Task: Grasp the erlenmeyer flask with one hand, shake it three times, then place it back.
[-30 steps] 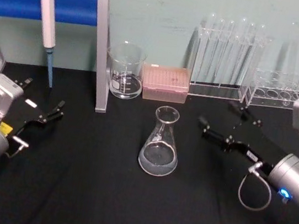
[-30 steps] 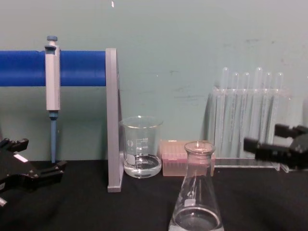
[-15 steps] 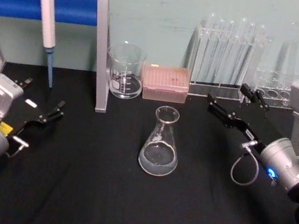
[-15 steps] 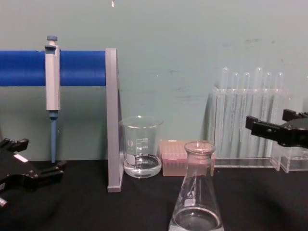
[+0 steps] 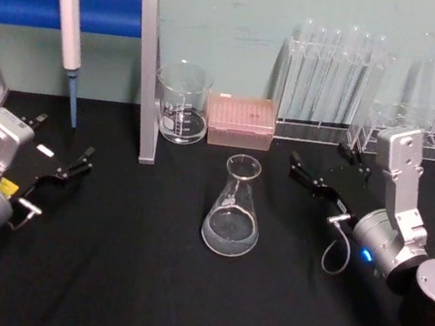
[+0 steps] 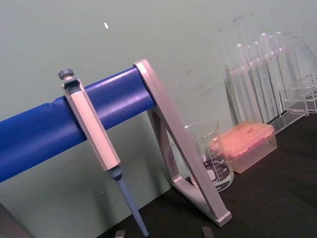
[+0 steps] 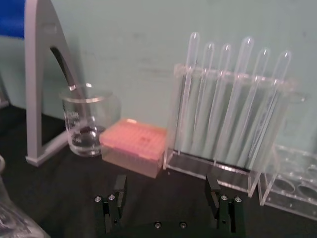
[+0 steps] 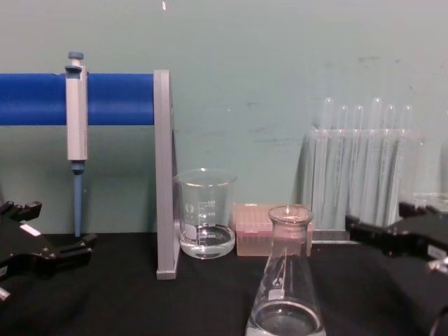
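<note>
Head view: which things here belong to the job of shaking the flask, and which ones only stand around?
Belong to the job:
- flask, standing free on the table
- right gripper, open, to the flask's right, not touching it

Only standing around:
- beaker
- pink tip box
- test tubes in a rack
- pipette on the blue stand
- left gripper, open, parked at the left

Silver-grey jointed arms end in black grippers: right gripper (image 5: 326,168) trails a grey cable loop, left gripper (image 5: 61,151) wears a white tag.
</note>
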Controlling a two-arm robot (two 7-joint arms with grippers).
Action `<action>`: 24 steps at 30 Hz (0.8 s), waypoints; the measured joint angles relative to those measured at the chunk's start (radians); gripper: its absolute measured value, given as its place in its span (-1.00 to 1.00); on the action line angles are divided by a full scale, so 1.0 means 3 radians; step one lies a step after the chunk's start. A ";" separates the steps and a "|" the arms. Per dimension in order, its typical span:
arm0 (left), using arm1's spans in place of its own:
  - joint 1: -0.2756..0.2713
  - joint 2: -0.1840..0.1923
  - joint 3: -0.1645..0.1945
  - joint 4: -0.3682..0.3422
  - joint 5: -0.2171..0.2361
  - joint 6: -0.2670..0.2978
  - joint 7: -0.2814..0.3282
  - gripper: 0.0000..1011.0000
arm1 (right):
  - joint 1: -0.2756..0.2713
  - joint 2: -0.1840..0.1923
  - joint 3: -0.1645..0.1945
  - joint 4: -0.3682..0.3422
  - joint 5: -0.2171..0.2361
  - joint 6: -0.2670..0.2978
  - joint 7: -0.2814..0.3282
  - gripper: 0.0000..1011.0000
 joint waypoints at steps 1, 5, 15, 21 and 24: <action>0.0000 0.0000 0.0000 0.0000 0.0000 0.0000 0.0000 0.98 | 0.0016 -0.0013 -0.0006 0.0058 -0.0031 0.0008 -0.0001 0.98; 0.0000 0.0000 0.0000 0.0000 0.0000 0.0000 0.0000 0.98 | 0.0043 -0.0038 -0.0017 0.0165 -0.0095 0.0022 0.0003 0.98; 0.0000 0.0000 0.0000 0.0000 0.0000 0.0000 0.0000 0.98 | 0.0060 -0.0087 -0.0001 0.0286 -0.0217 0.0090 0.0041 0.98; 0.0000 0.0000 0.0000 0.0000 0.0000 0.0000 0.0000 0.98 | 0.0062 -0.0089 0.0002 0.0289 -0.0224 0.0095 0.0044 0.98; 0.0000 0.0000 0.0000 0.0000 0.0000 0.0000 0.0000 0.98 | 0.0062 -0.0089 0.0002 0.0289 -0.0223 0.0094 0.0044 0.98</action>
